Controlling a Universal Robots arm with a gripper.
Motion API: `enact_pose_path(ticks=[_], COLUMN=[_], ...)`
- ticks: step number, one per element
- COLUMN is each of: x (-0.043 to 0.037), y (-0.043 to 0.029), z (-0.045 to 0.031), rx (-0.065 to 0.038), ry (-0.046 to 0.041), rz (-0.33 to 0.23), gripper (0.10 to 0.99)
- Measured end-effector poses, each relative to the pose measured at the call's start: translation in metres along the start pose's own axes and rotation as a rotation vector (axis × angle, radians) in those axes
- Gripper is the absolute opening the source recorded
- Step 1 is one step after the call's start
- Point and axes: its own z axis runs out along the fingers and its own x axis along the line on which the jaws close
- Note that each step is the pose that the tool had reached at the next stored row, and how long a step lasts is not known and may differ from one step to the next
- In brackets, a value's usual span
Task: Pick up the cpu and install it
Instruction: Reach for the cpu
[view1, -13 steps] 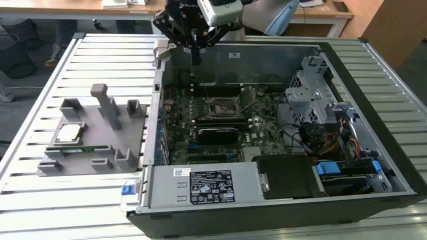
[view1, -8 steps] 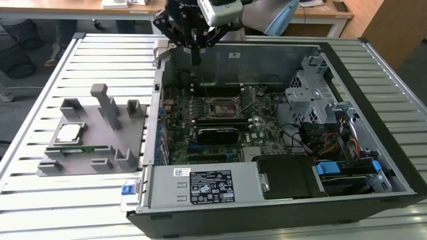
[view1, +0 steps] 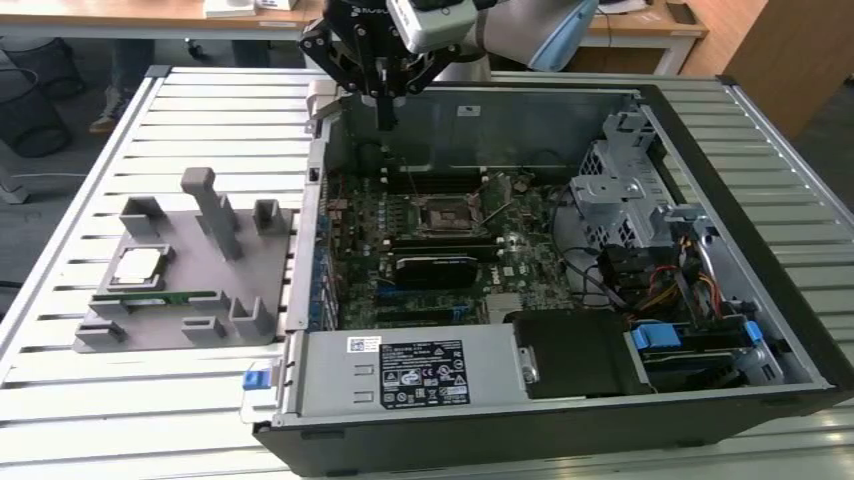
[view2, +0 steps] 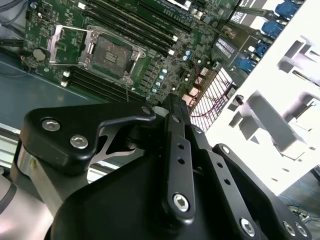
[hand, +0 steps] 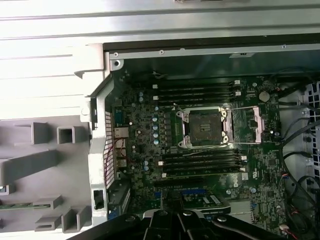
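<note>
Gripper (view1: 387, 122) hangs above open case (view1: 441, 455), fingers pressed together, empty; I see cpu (view1: 140, 266) lying on grey tray (view1: 254, 272).

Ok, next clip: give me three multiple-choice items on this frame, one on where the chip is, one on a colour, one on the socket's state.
1. Where is the chip?
A. inside the computer
B. on the grey holder outside it
C. held up in the air

2. What colour is the memory stick beside the chip?
A. green
B. red
C. white

3. How is the socket?
A. shut over a chip
B. under a cooler
C. open and empty

Answers:
1 B: the chip lies on the holder at the exterior view's left, and the pincer carries nothing.
2 A: the stick lying in front of the chip is green.
3 C: in the first wrist view the socket's frame is swung aside and no chip sits in it.
</note>
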Motion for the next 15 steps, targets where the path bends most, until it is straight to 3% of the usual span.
enact_pose_path(ticks=[15], x=[0.0058], y=[-0.0004], z=[-0.0002], rx=[0.000], ry=[0.0000], rz=[0.000], gripper=[0.114])
